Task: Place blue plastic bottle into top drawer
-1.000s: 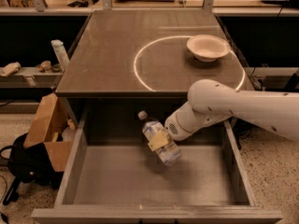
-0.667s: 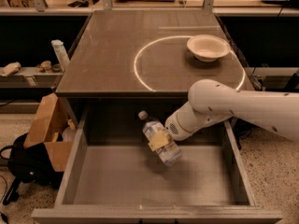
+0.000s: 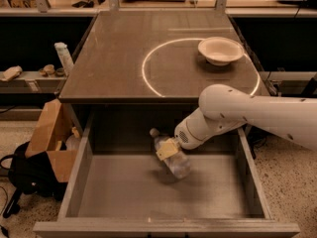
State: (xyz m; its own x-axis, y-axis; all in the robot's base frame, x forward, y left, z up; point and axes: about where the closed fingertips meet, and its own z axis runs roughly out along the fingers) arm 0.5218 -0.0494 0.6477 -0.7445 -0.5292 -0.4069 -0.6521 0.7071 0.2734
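Observation:
The blue plastic bottle (image 3: 169,154), clear and ribbed with a white cap pointing up-left, is tilted inside the open top drawer (image 3: 79,177), near the middle of the grey floor and a little toward the back. My gripper (image 3: 168,149) reaches down from the white arm (image 3: 247,110) on the right and is opening to let go of the bottle; a pale yellow finger pad (image 3: 167,148) lies across it. The bottle's lower end is close to the drawer floor; I cannot tell whether it touches.
A white bowl (image 3: 220,50) sits on the tabletop at the back right, by a white circle line (image 3: 144,68). An open cardboard box (image 3: 49,138) and a black bag (image 3: 22,175) stand on the floor to the left. A slim white bottle (image 3: 63,57) stands on the left shelf.

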